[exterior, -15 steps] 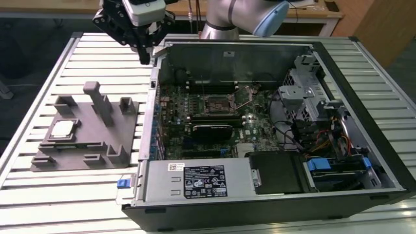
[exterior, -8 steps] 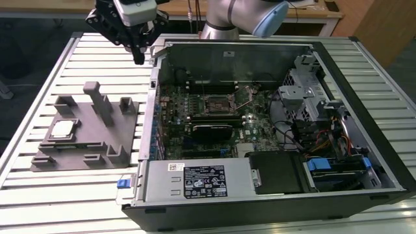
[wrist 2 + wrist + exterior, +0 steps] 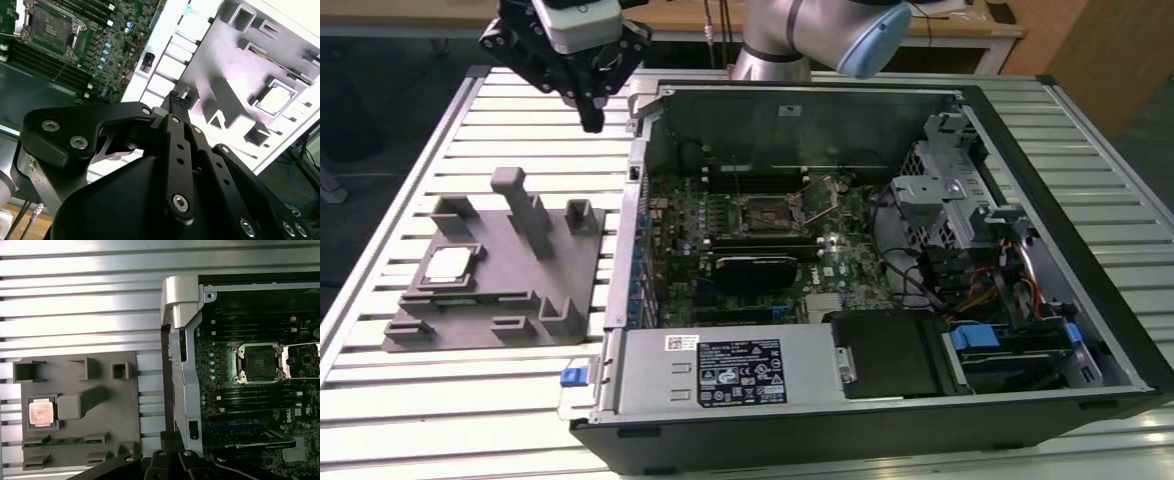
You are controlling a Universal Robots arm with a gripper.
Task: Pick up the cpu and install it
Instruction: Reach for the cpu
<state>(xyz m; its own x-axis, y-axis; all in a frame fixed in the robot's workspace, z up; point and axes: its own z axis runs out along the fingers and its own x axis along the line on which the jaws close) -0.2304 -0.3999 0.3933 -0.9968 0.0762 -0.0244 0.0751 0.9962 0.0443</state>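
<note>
The cpu (image 3: 450, 265), a small pale silvery square, lies flat in a recess of the grey moulded tray (image 3: 520, 300) on the slatted table, at the exterior view's left. Both wrist views show the cpu (image 3: 41, 412) (image 3: 275, 98) in the tray (image 3: 120, 410) (image 3: 220, 60). My gripper (image 3: 592, 120) hangs high above the table between the tray's far end and the computer case's corner, well clear of the cpu. Its black fingers (image 3: 176, 102) are shut together with nothing between them. The motherboard socket (image 3: 767, 213) (image 3: 260, 362) (image 3: 50, 27) stands with its metal frame lifted open.
The open computer case (image 3: 881, 400) lies on its side, filling the middle and the exterior view's right. Its metal wall (image 3: 182, 365) stands between tray and motherboard. Upright grey posts (image 3: 520, 200) rise from the tray. A drive cage and cables (image 3: 961, 210) sit inside the case.
</note>
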